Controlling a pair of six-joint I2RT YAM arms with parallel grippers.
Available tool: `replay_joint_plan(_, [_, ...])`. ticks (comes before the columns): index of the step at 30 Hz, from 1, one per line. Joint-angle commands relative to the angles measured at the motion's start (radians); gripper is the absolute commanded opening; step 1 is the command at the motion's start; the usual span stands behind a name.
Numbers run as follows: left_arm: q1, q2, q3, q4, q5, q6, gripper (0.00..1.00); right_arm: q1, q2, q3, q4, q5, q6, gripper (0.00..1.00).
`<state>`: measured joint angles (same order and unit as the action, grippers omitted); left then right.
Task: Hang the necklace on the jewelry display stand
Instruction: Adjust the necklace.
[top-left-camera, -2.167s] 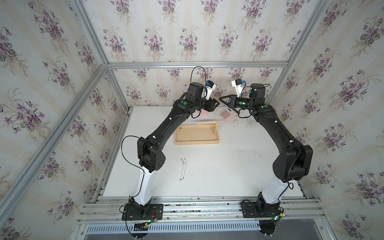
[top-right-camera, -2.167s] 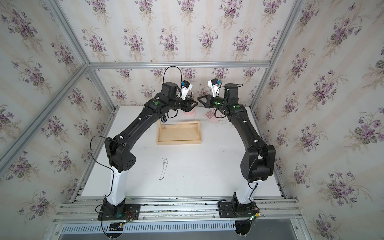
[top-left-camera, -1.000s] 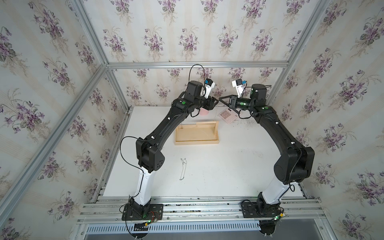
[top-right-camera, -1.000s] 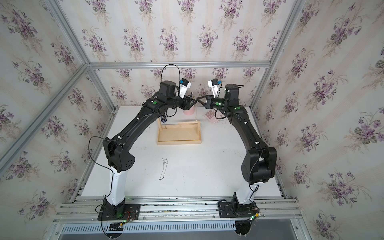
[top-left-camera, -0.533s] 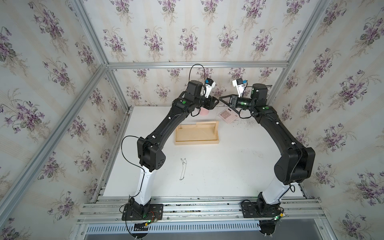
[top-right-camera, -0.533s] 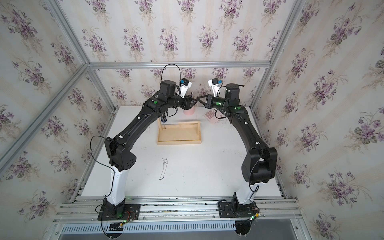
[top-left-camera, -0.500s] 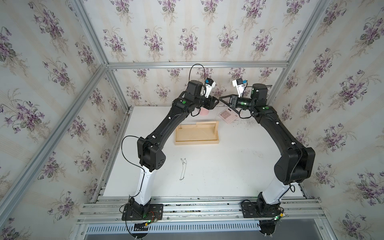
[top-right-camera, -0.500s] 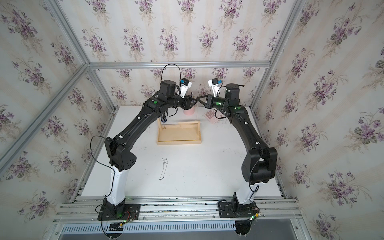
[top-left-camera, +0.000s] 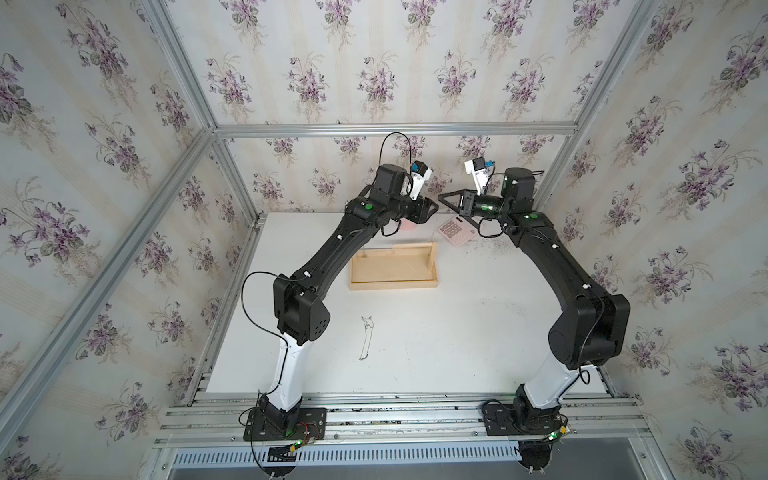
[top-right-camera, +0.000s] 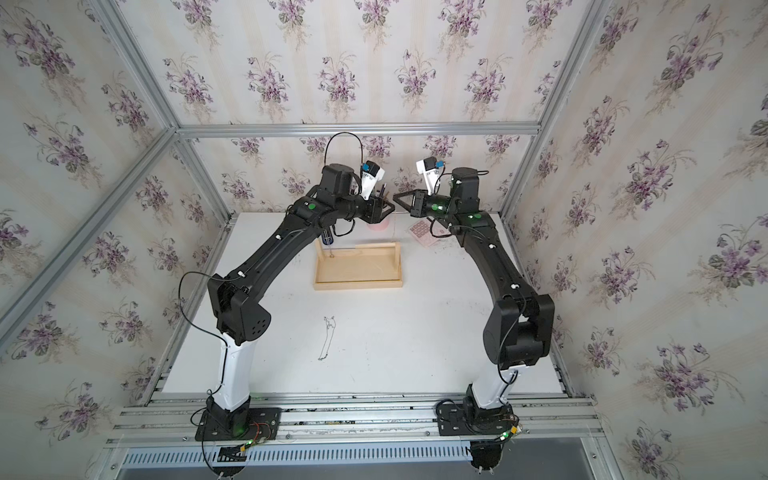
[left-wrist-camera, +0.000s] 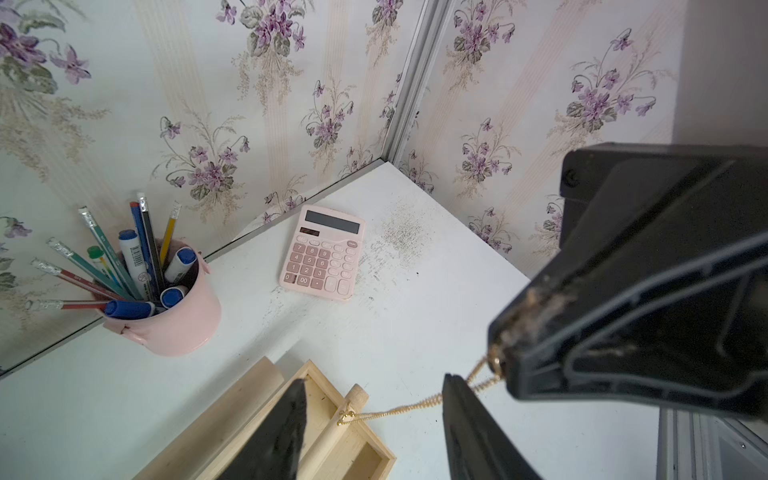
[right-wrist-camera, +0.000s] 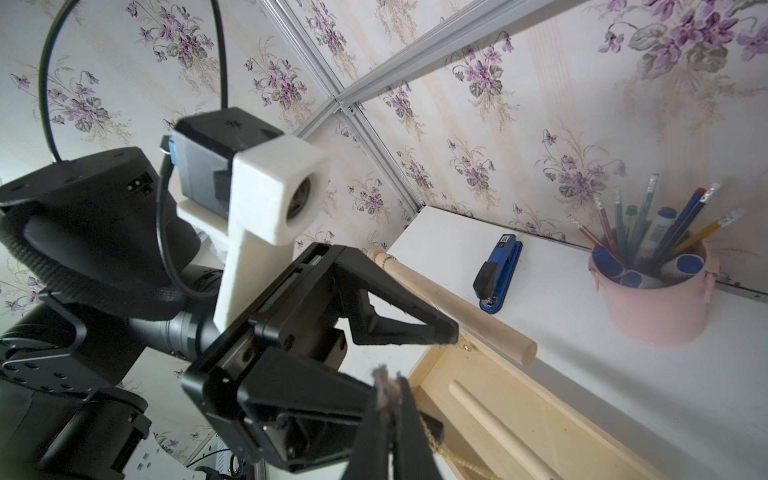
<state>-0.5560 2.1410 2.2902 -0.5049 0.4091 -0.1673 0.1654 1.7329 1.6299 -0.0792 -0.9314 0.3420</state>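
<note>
Right gripper (left-wrist-camera: 498, 355) is clenched on the gold necklace (left-wrist-camera: 399, 409), holding it taut so that its far end, I believe, hooks on the thin dowel bar (left-wrist-camera: 358, 397) of the jewelry display stand (top-left-camera: 392, 284), toward the back edge of the tabletop (top-left-camera: 457, 332). My left gripper (left-wrist-camera: 374, 380) hangs released around it, empty.

In a top view we find bare table (top-left-camera: 478, 332) from 3 to 5 o'clock of the jewelry display stand (top-left-camera: 392, 285); pen cup (top-left-camera: 409, 226) at 12 and calculator (top-left-camera: 455, 232) at 1 crowd its rear.
</note>
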Motion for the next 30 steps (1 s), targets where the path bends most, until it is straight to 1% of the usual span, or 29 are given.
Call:
replay_joint_plan(1, [0.006,-0.018,-0.004,0.024,-0.015,0.006,0.55,0.000,-0.017,-0.001,0.031,-0.006,0.008,0.06])
replay_joint_plan(26, [0.007,0.002,0.032,0.022,0.020,0.002,0.55,0.000,-0.015,-0.018,0.051,-0.017,0.015,0.06])
replay_joint_plan(30, [0.007,0.006,0.030,0.025,0.041,-0.009,0.55,0.000,-0.013,-0.018,0.052,-0.017,0.016,0.06])
